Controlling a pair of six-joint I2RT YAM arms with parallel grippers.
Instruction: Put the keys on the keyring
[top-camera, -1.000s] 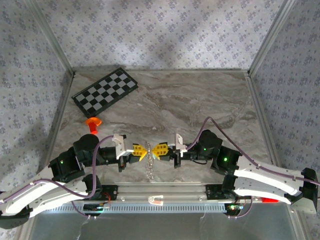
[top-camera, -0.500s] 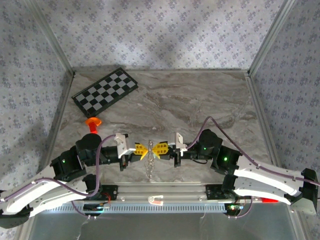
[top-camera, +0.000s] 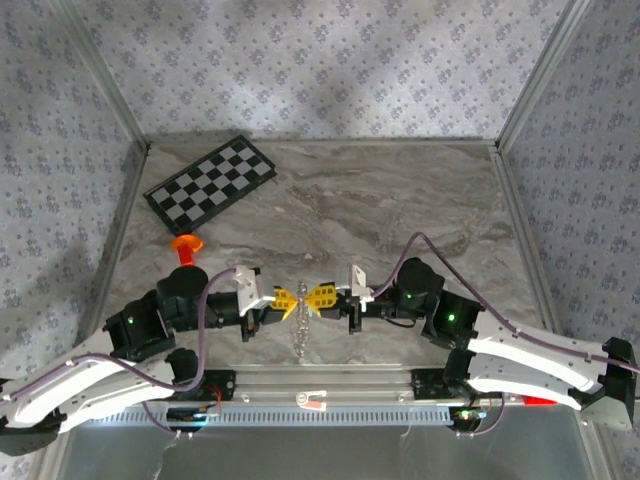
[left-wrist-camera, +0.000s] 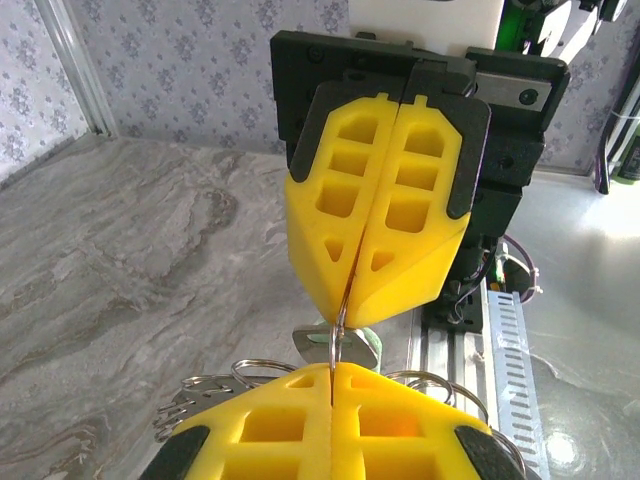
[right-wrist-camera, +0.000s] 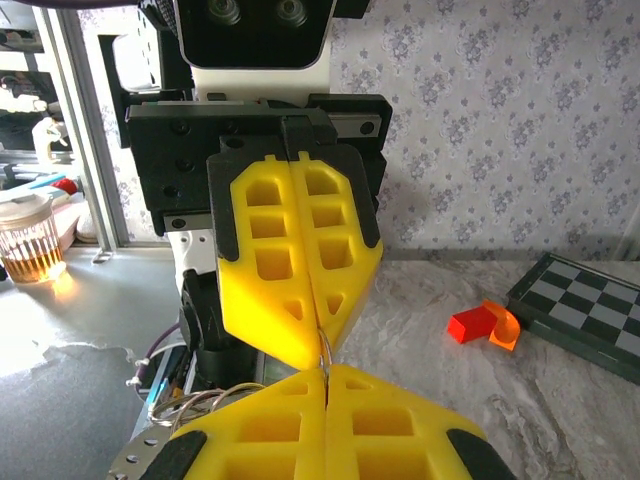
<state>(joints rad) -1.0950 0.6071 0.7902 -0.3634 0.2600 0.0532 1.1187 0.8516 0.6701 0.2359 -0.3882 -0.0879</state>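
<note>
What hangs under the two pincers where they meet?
The keyring, silver keys hanging from it. The shut left pincer and right pincer cover the wire they pinch.

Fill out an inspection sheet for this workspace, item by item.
Surface: marbled grey table.
Job's things: keyring, fringed with silver keys, hanging between the two grippers near the table's front edge.
Clutter: checkerboard at far left; orange piece just in front of it.
Grippers: left gripper and right gripper tip to tip, jaws of both shut on the keyring's wire.
Cables: purple cable looping over each arm.
Surroundings: patterned walls, metal frame posts.
</note>
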